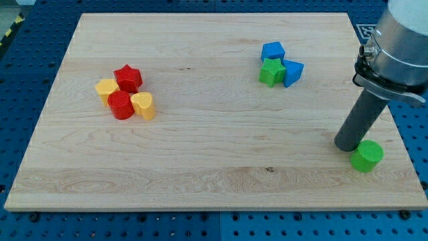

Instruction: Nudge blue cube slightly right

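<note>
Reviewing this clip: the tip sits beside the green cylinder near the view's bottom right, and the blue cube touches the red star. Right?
Not quite. In the camera view the blue cube touches the green star, not the red one. My tip does sit beside the green cylinder.

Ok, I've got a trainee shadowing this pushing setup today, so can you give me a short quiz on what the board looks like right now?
1. True or false: my tip is touching the blue cube.
2. Which block lies nearest my tip? A) red star B) green cylinder C) yellow heart
3. Fill in: the green star sits next to the blue cube and the blue ____.

Key:
1. False. My tip is far off, toward the view's bottom right.
2. B, the green cylinder, just to the view's right of my tip.
3. Triangle; the blue triangle is on the star's right in the view.
</note>
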